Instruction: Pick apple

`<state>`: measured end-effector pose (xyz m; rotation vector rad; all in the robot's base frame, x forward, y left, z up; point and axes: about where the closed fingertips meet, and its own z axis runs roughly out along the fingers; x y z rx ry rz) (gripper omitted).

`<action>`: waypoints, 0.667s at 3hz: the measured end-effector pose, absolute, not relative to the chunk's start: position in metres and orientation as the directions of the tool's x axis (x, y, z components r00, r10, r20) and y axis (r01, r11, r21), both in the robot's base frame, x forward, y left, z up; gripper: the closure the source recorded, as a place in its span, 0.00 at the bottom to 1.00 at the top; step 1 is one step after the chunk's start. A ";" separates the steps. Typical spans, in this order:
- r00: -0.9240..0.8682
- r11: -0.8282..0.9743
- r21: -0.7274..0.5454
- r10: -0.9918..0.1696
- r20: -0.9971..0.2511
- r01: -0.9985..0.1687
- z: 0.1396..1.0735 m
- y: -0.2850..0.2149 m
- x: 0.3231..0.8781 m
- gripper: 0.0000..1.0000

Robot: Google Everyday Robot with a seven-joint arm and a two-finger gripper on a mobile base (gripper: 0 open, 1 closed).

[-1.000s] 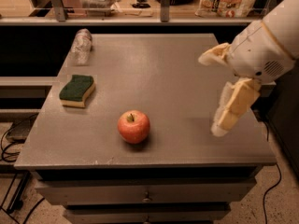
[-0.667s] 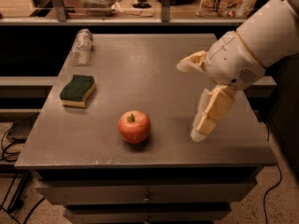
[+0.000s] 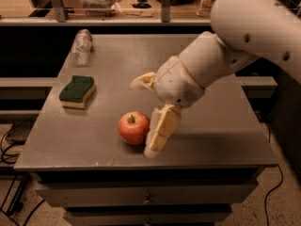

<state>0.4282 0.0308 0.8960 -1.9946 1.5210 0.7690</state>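
The red-orange apple point(image 3: 132, 127) stands upright on the grey table point(image 3: 216, 126), near its front edge, stem up. My gripper point(image 3: 142, 118) reaches in from the upper right on a big white arm and is open. One cream finger point(image 3: 159, 130) hangs down right beside the apple's right side, very close to it or touching. The other finger point(image 3: 142, 81) points left, behind and above the apple. The apple sits on the table, not held.
A green-and-yellow sponge point(image 3: 77, 91) lies on the table's left side. A clear plastic bottle point(image 3: 82, 45) lies at the back left. A cluttered shelf runs behind the table. Drawers are below the front edge, and cables point(image 3: 9, 140) lie on the floor at left.
The arm has swung left and forward across the table. The open gripper went from the right side to right beside the apple. The apple, sponge and bottle have not moved.
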 end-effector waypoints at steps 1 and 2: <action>0.228 -0.276 -0.051 -0.657 -0.718 -0.960 0.883 0.053 0.425 0.00; 0.218 -0.279 -0.036 -0.657 -0.721 -0.960 0.868 0.064 0.423 0.00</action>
